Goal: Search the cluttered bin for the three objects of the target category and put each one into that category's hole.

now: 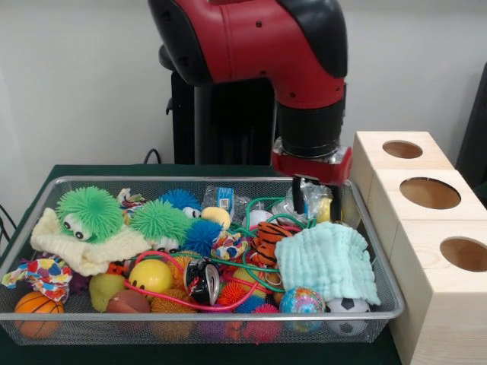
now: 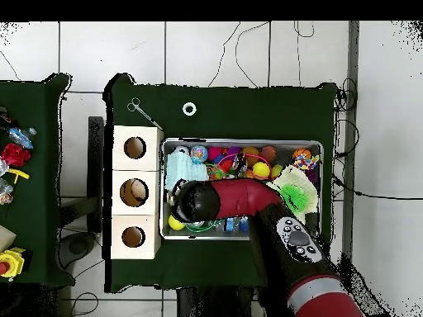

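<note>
The wire-mesh bin lies on the green table, packed with toys; in the overhead view the bin is partly covered by my arm. My gripper is down in the bin's far right corner, open. Its fingers stand either side of a yellow ball and some clear plastic. Whether they touch the ball I cannot tell. Three pale wooden boxes with round holes stand in a row right of the bin, left of it in the overhead view. There my gripper is hidden under the arm.
In the bin lie a green fuzzy ball with eyes, a cream knit cloth, a mint cloth, a tiger toy, a small basketball and a soccer ball. Scissors and a tape ring lie on the table.
</note>
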